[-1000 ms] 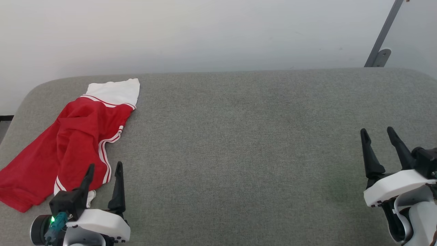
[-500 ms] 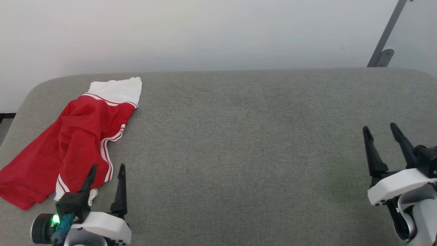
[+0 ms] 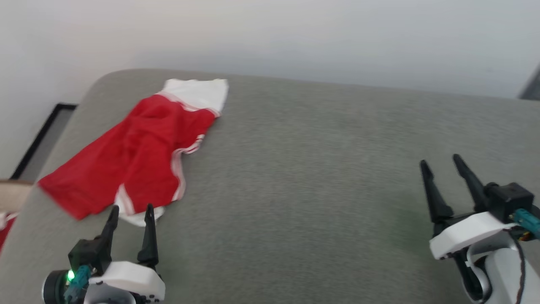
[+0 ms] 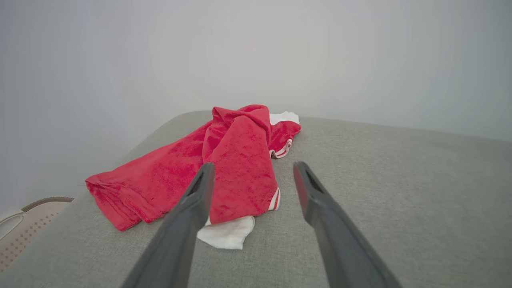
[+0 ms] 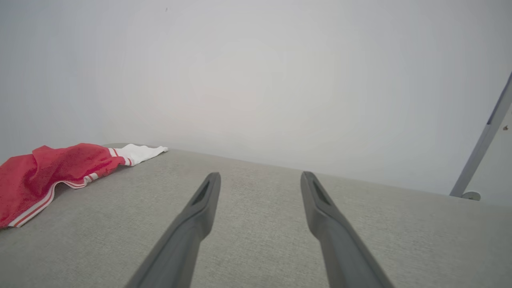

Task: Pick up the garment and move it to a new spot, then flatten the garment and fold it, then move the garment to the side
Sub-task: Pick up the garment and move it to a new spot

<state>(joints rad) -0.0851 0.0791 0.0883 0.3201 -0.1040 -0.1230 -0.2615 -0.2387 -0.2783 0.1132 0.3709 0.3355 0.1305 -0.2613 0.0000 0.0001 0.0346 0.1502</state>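
The garment [image 3: 143, 152] lies crumpled at the left end of the grey padded table [image 3: 303, 169], red with a white panel at its far end and another at its near end. My left gripper [image 3: 130, 209] stands open just short of the near white panel, not touching it. In the left wrist view the garment [image 4: 236, 160] lies ahead of the open left gripper [image 4: 252, 166], its white end near the left finger. My right gripper [image 3: 438, 160] is open above bare table at the right. The right wrist view has the garment [image 5: 52, 172] far to the left of the open right gripper [image 5: 260, 176].
A pale wall runs behind the table. At the far left edge of the head view are a dark-framed strip of floor [image 3: 38, 143] and a beige object [image 3: 12, 194]. A perforated beige basket [image 4: 24, 228] shows below the table's left end. A grey metal post [image 5: 480, 148] stands at the right.
The head camera has turned left, so the whole picture shifted right and the table's left end came into view. Both grippers stay open and the garment lies as before.
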